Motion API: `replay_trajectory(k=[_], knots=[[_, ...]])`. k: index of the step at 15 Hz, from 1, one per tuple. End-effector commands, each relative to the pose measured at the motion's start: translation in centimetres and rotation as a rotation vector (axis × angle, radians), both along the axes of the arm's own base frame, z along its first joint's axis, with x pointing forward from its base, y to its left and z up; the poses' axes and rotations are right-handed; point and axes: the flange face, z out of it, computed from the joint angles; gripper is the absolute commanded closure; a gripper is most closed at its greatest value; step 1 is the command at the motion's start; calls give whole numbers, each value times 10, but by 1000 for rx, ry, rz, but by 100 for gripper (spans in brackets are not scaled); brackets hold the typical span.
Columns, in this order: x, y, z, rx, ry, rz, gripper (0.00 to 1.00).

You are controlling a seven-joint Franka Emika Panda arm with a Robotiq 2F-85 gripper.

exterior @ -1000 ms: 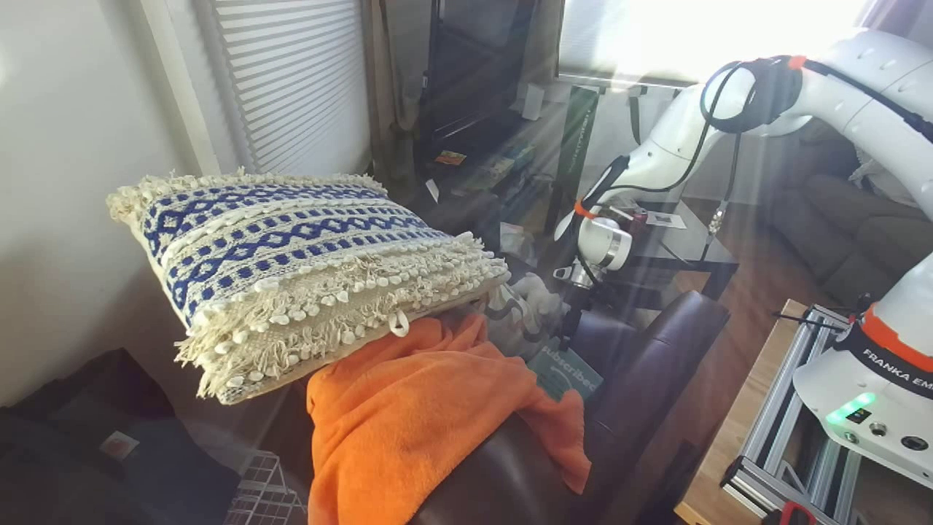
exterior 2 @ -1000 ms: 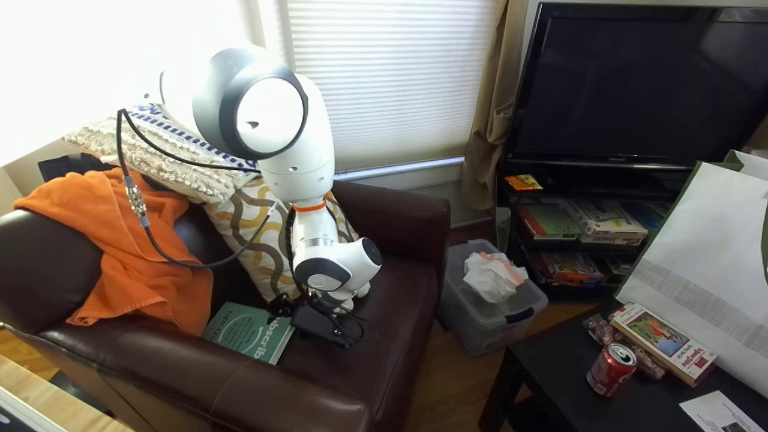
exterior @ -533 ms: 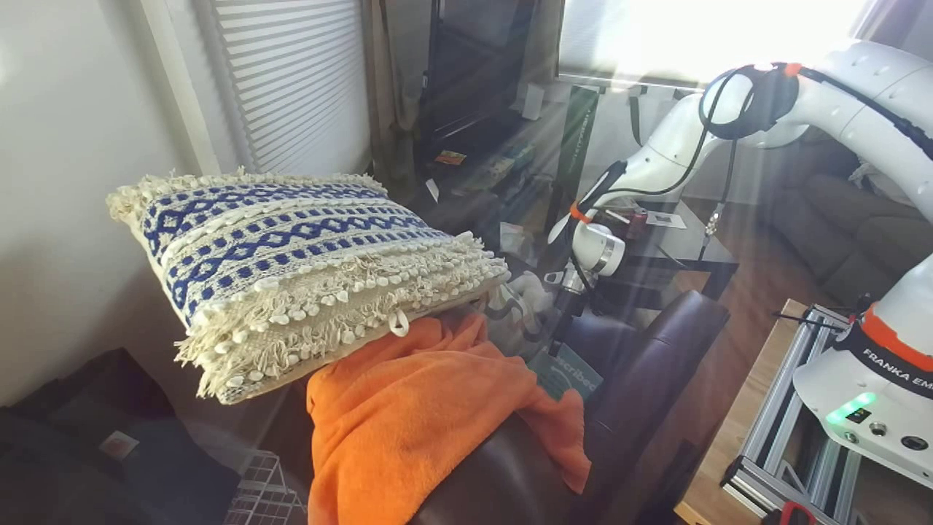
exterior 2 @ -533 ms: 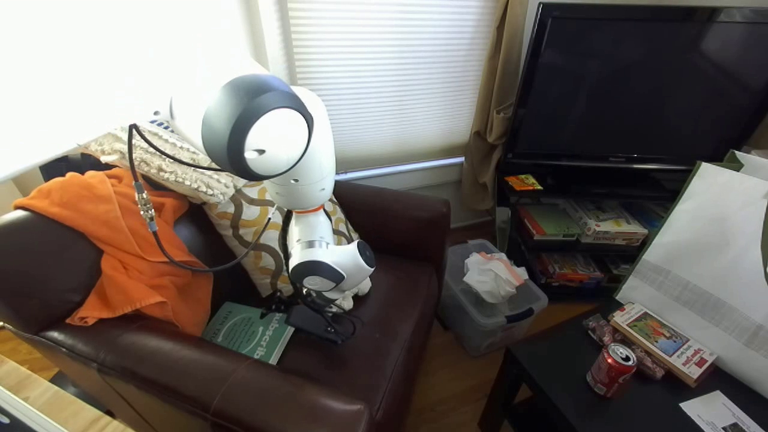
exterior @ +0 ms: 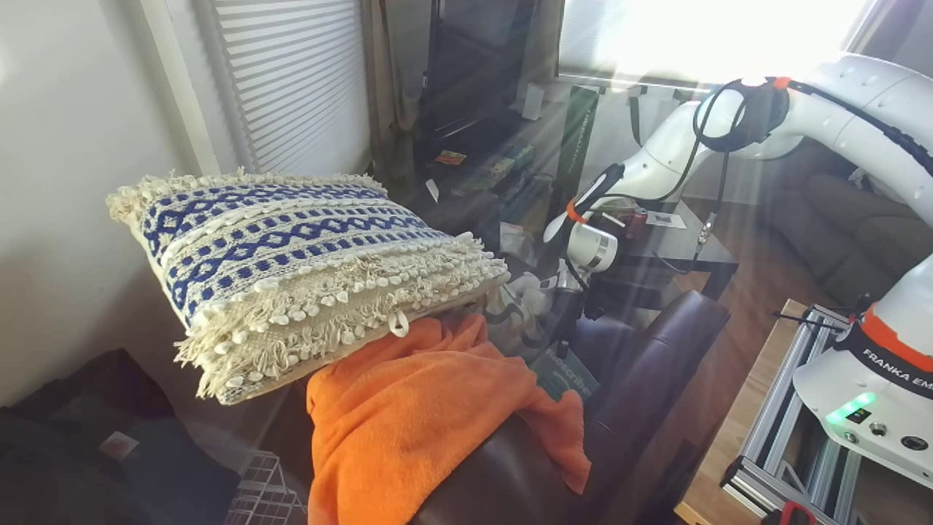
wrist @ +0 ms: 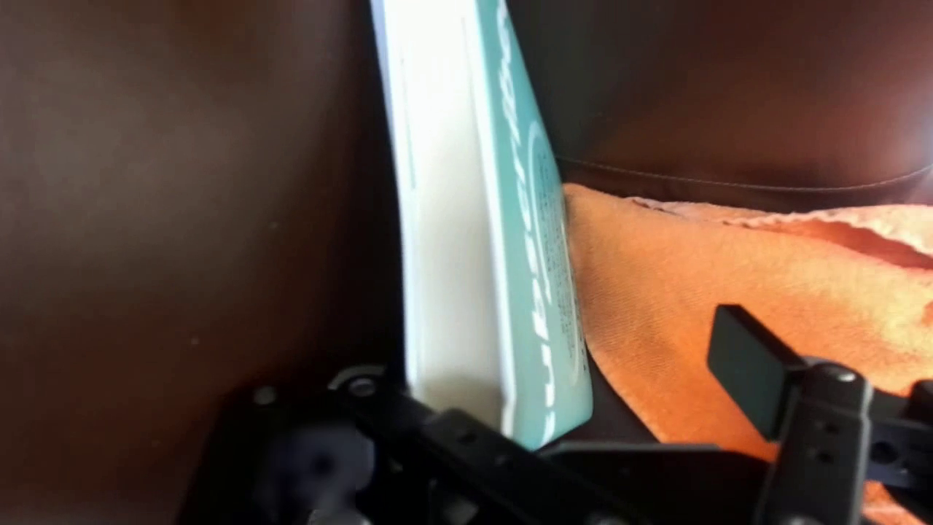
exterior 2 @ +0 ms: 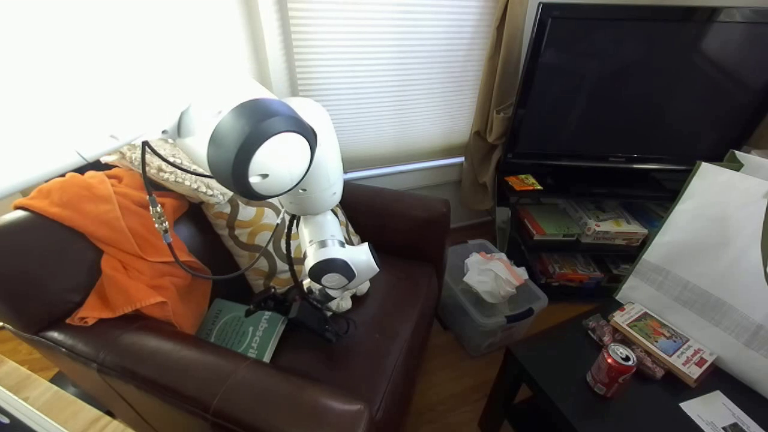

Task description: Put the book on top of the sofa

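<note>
The teal-green book (exterior 2: 240, 330) lies on the seat of the dark brown leather sofa (exterior 2: 264, 384), close to the padded arm. It also shows in an exterior view (exterior: 572, 375) and in the wrist view (wrist: 536, 248), where its pale page edge faces the camera. My gripper (exterior 2: 261, 306) is low at the book's edge, with one dark finger over the cover in an exterior view. In the wrist view the gripper (wrist: 598, 408) has its fingers apart. The right pad is bare and away from the book. The left finger overlaps the book's near end; contact cannot be told.
An orange blanket (exterior 2: 120, 240) drapes over the sofa and touches the book's side. A wavy-patterned pillow (exterior 2: 240, 234) and a blue-and-white fringed pillow (exterior: 291, 248) stand behind. A white plush toy (exterior 2: 348, 300) is beside the gripper. A clear bin (exterior 2: 480, 336) stands past the sofa.
The arm has come lower and my gripper has tilted, its fingers moving further over the book toward the blanket. The book has shifted slightly toward the blanket.
</note>
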Motion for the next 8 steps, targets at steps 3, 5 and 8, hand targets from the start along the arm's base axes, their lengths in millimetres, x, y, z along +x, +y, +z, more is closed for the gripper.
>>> replay_trajectory(k=[3,5,8], knots=[[-10,2,-8,-86,219,-2,0],[-13,2,-4,-120,279,15,0],[-12,5,8,-162,226,65,16]])
